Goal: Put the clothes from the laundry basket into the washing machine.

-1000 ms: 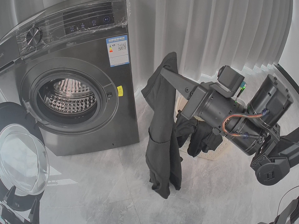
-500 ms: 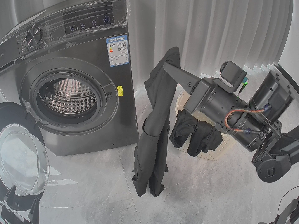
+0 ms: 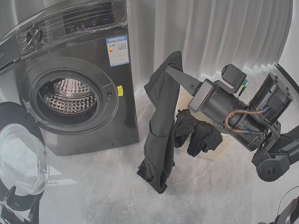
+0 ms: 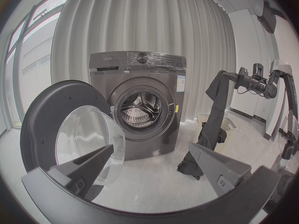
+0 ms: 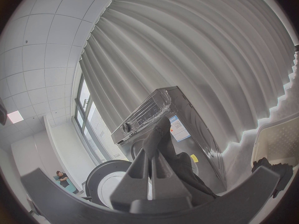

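A long dark grey garment [image 3: 162,109] is held clamped at its top end by the right tool [image 3: 170,67], whose fingers are closed together on a fold of the cloth. The garment is raised high beside the dark grey front-loading washing machine [image 3: 93,63]. It hangs straight down between the machine and the cream perforated plastic laundry basket [image 3: 218,151], and its lower end appears to reach the grey tiled floor [image 3: 93,187]. A second dark garment [image 3: 199,134] is draped over the near rim of the basket. The round glass door [image 3: 21,162] is swung fully open and the steel drum [image 3: 70,97] is seen with no clothes inside. The left tool [image 4: 149,150] is held low near the door, fingers apart and nothing between them. The step in hand is judged to be the carrying of the first garment from basket to drum, so the task is at an early stage. For the next move, the clamped end would need to be brought sideways to the drum mouth and lowered. The trailing length must be fed in fully, since it could catch on the door seal or drag on the floor.
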{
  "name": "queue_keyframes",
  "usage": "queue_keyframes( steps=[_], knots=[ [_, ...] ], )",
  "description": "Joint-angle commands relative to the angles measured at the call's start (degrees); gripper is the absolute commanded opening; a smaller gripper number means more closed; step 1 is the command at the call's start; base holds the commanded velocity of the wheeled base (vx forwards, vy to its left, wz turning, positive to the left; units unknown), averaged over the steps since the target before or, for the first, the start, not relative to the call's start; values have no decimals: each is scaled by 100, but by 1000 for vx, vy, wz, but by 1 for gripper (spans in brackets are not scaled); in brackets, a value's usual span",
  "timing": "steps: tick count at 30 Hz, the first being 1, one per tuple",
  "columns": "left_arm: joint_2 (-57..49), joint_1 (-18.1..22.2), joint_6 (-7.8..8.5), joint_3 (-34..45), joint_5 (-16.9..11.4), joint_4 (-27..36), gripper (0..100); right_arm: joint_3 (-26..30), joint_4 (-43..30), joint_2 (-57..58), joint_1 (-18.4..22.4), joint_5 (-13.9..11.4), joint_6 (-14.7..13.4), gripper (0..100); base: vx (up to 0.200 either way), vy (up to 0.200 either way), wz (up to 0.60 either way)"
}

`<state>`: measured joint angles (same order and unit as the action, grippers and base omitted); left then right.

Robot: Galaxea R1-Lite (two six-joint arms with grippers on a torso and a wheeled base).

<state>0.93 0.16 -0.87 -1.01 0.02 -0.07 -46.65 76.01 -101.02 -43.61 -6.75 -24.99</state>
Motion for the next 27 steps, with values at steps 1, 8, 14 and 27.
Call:
queue_keyframes(
  steps=[1, 8, 14, 27],
  knots=[
    [-93, 2, -1, 101, 6, -1, 100, -10, 10, -31, 124, -37, 3, 0, 0, 0, 600],
    [-93, 2, -1, 101, 6, -1, 100, 69, 10, 12, 212, -186, -23, 0, 0, 0, 343],
    [-93, 2, -19, 101, 6, -1, 100, 192, 28, -23, 230, -212, -32, 0, 0, 0, 0],
    [-93, 2, -10, 101, 6, -1, 100, 200, 28, -40, 177, -204, -15, 0, 0, 0, 277]
  ],
)
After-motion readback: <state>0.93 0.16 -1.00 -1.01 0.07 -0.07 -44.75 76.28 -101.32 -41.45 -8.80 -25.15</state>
